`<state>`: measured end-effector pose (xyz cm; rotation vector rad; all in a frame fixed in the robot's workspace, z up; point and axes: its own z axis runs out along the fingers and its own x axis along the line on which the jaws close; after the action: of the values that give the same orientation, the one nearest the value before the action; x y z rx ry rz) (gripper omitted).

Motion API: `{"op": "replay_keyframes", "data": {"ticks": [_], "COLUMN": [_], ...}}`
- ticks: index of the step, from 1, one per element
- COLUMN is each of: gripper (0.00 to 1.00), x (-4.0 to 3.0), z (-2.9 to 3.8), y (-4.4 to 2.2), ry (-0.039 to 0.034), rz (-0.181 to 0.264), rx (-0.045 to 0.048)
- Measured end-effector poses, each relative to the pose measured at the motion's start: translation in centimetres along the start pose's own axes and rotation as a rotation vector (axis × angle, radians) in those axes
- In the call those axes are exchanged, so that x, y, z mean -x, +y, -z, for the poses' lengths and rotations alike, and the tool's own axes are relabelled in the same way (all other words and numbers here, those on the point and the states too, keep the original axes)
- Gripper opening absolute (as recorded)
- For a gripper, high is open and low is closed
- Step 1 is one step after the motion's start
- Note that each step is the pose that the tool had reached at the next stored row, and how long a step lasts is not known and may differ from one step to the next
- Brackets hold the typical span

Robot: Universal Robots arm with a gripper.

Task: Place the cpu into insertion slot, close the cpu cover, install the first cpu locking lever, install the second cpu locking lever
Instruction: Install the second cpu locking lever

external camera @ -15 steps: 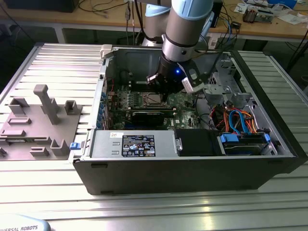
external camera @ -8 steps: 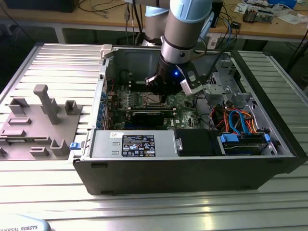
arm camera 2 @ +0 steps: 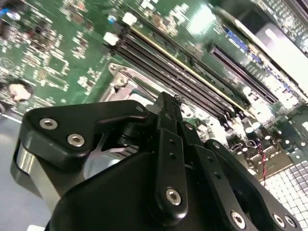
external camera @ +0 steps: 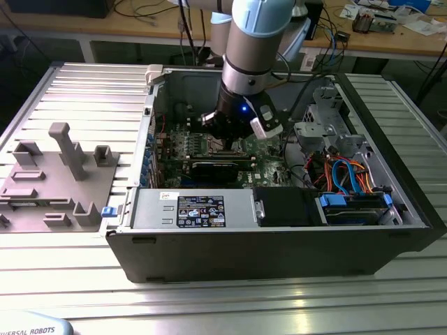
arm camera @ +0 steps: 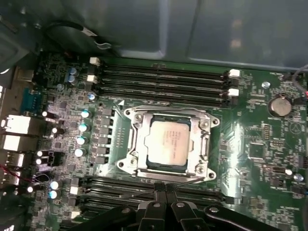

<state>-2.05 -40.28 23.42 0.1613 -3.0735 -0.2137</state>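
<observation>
Green circuit board surrounds the silvery cpu (arm camera: 168, 144), grey cpu cover (arm camera: 169, 117) closed.

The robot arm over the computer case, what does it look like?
The arm has a pale blue joint cap above a silver-grey cylindrical segment. Its wrist is black with a small blue light. The black gripper is built of bolted links with silver screw heads.

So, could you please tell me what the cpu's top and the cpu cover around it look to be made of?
The cpu top looks like brushed silvery-grey metal, with a dull, even sheen. The cpu cover looks like thin stamped metal, grey and brighter, catching glints along its edges. Both are probably plated, though the finish is unclear.
</observation>
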Motion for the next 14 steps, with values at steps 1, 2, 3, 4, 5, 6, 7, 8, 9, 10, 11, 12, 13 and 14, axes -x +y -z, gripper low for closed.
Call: {"op": "replay_keyframes", "data": {"ticks": [1,2,3,4,5,6,7,8,9,10,11,12,13,14], "gripper": [0.11,0.11,0.11,0.11,0.11,0.11,0.11,0.11,0.11,0.11,0.11,0.11,0.11,0.11], "x": [-0.16,-0.33,-0.58,-0.72,-0.88,-1.17,-1.53,-1.71,-2.0,-2.23,-2.37,-2.55,-2.66,-2.84], "z": [-0.11,-0.24,-0.41,-0.52,-0.6,-0.73,-0.88,-0.95,-1.04,-1.14,-1.21,-1.31,-1.39,-1.53], "y": [0.0,0.0,0.0,0.0,0.0,0.01,0.03,0.03,0.03,0.02,0.01,-0.01,-0.02,-0.08], "ry": [0.0,-0.0001,-0.0003,-0.0005,-0.0005,-0.0008,-0.0014,-0.0016,-0.0017,-0.0021,-0.0023,-0.0025,-0.0027,-0.0027], "rz": [0.0,0.0,0.0,0.0,0.0,0.001,0.001,0.001,0.001,0.001,0.001,0.002,0.002,0.002], "rx": [0.0008,0.0017,0.0037,0.0051,0.0068,0.0099,0.0138,0.0155,0.0183,0.0213,0.0229,0.0252,0.0266,0.0284]}}
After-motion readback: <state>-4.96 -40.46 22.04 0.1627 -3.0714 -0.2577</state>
